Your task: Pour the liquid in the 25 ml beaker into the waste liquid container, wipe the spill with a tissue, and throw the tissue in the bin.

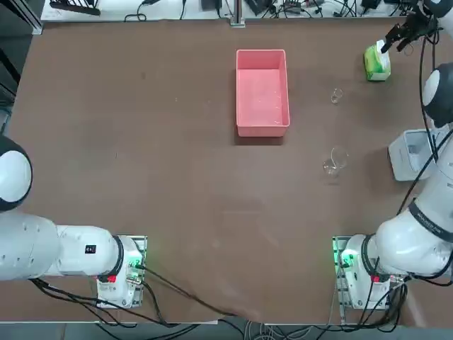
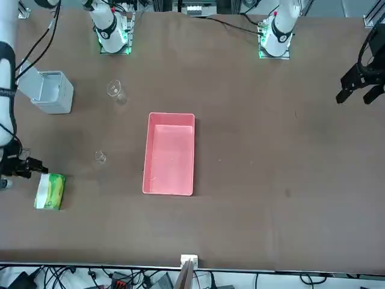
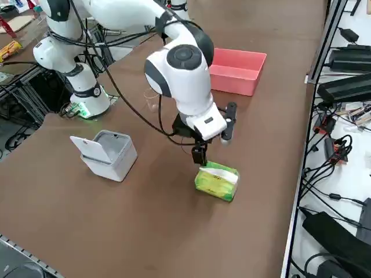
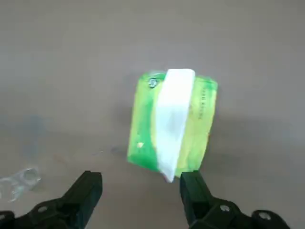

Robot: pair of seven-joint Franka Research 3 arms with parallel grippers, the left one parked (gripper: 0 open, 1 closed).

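Nearest the robot's bases on the brown counter [image 1: 191,184], toward its right side, stands one pale grey-white bin [image 3: 111,161], partly covered by the working arm in the top view; the right side view shows its inside and its raised lid [image 3: 90,149] far better. To the left of the bin sits one larger clear glass beaker [image 1: 335,161], one of two beakers in all. Farther out and apart from it is the other, the tiny 25 ml beaker [image 1: 337,95]; the top and front views show both, whereas in the right side view the arm hides most of the small one. Left of the two beakers lies one pink waste liquid container [image 1: 262,92], a single low-walled tray reaching farther from the bases than the tiny beaker. Farther still, toward the robot's right, is one green-and-yellow tissue pack [image 4: 174,124] with a white strip of tissue [image 4: 175,119] across it. The right gripper [image 4: 141,177] is above the counter near this pack, its two jaws released and well apart; only the wrist view shows that spread plainly. The same view shows a small round logo and a column of dark print on the pack, too blurred to read.
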